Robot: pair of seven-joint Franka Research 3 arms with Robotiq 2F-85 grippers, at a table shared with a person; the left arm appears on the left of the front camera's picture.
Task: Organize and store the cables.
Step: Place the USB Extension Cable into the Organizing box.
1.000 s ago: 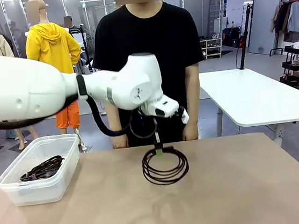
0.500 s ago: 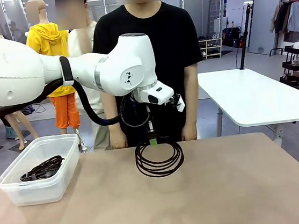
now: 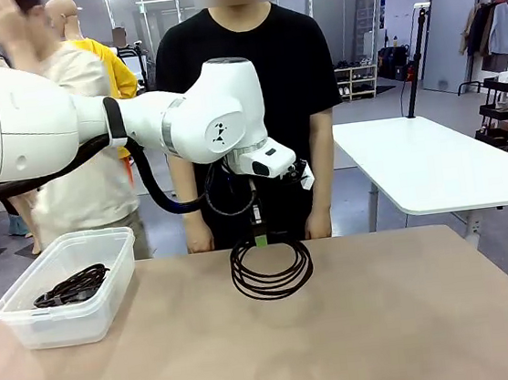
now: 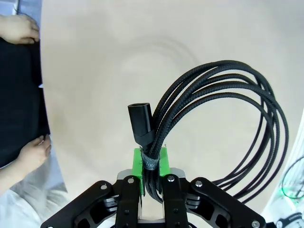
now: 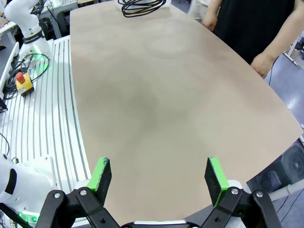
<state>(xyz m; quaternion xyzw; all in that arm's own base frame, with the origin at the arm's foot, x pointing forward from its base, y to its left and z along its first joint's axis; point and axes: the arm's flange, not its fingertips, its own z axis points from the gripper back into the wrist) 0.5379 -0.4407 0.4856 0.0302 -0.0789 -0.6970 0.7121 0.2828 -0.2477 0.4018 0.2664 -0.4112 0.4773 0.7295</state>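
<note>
One cable coil (image 3: pixel 70 287) already lies in the clear bin (image 3: pixel 31 327) at the counter's left, while the left tool (image 3: pixel 260 241) pinches a second coil (image 3: pixel 271 270) hanging mid-counter, unstored; the right tool (image 5: pixel 159 177) gapes empty.

Two cable coils, one bin, one table

One coil (image 3: pixel 271 268) hangs at the far middle — a second coil (image 3: pixel 72 286) lies in the single clear bin (image 3: pixel 31 327), left on the one table (image 3: pixel 345 345).
</note>
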